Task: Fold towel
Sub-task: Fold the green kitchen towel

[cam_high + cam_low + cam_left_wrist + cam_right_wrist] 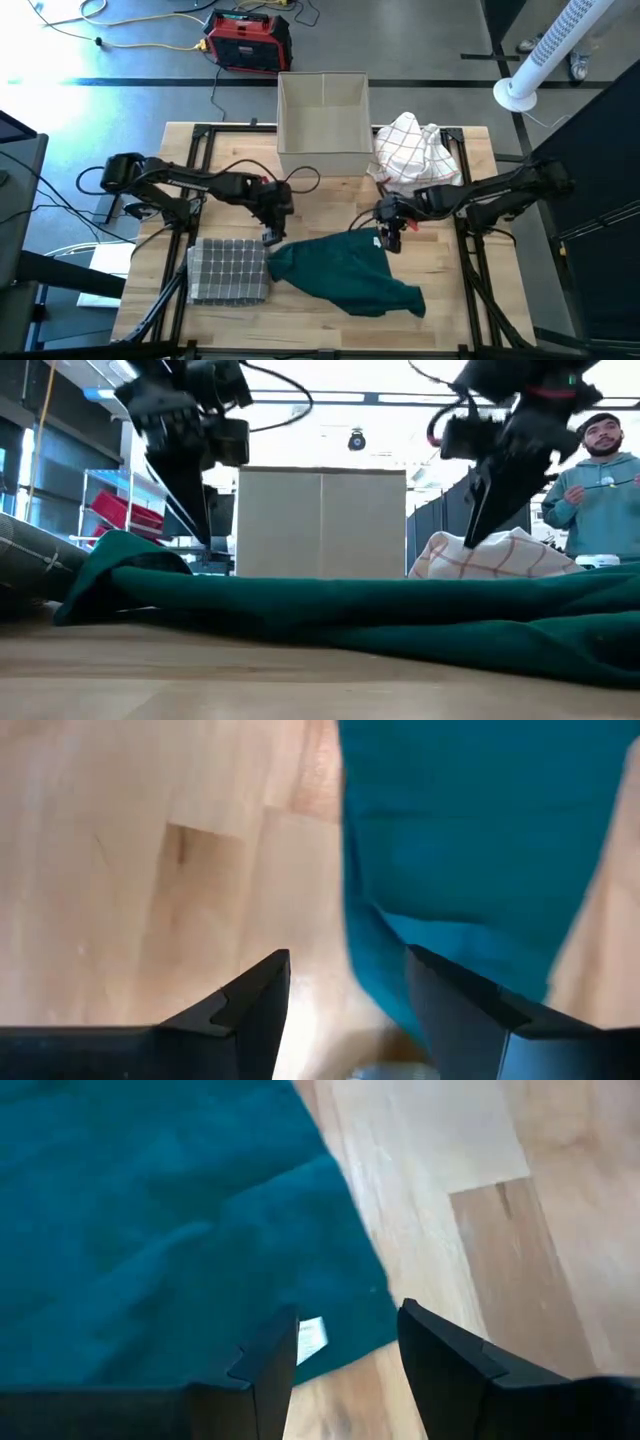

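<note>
A dark green towel [345, 275] lies crumpled on the wooden table [450, 270], stretching from the middle toward the near right. My left gripper [272, 237] hovers open over its far left corner; in the left wrist view the towel's edge [385, 950] runs between the fingers. My right gripper [390, 240] stands open over the far right corner, where a white label [311, 1338] shows between the fingers. In the low view both grippers come down behind the towel's ridge [350, 605].
A folded grey checked towel [230, 270] lies left of the green one. At the far edge stand a beige box [322, 120] and a bunched white cloth with red lines [415, 150]. A person [600, 490] stands beyond the table.
</note>
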You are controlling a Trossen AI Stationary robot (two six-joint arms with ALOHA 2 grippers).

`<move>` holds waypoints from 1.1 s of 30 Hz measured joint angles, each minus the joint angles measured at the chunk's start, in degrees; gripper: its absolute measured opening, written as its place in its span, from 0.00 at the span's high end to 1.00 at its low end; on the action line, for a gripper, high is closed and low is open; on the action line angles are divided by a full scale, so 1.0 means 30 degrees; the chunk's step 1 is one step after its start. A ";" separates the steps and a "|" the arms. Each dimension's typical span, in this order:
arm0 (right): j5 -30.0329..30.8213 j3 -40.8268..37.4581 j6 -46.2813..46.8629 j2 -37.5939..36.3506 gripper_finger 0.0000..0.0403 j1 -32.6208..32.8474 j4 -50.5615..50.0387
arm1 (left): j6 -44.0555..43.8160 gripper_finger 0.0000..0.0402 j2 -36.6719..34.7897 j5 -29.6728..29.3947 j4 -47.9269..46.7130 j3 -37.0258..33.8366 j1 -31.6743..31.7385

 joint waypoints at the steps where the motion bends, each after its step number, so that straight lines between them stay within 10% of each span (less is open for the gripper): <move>1: -0.0334 -0.0494 -0.0089 0.0032 0.61 -0.0206 0.0755 | -0.0341 0.52 -0.0228 0.0127 -0.0074 0.0010 -0.0144; 18: -0.0044 -0.2193 -0.2971 0.4422 0.42 -0.0663 0.5778 | -0.3046 0.52 -0.0842 -0.0527 -0.0238 0.0019 -0.2613; 33: 0.0815 -0.2206 0.2560 0.1234 0.99 -0.0791 0.1628 | -0.1980 0.52 -0.0835 -0.1821 -0.0382 0.0019 -0.2733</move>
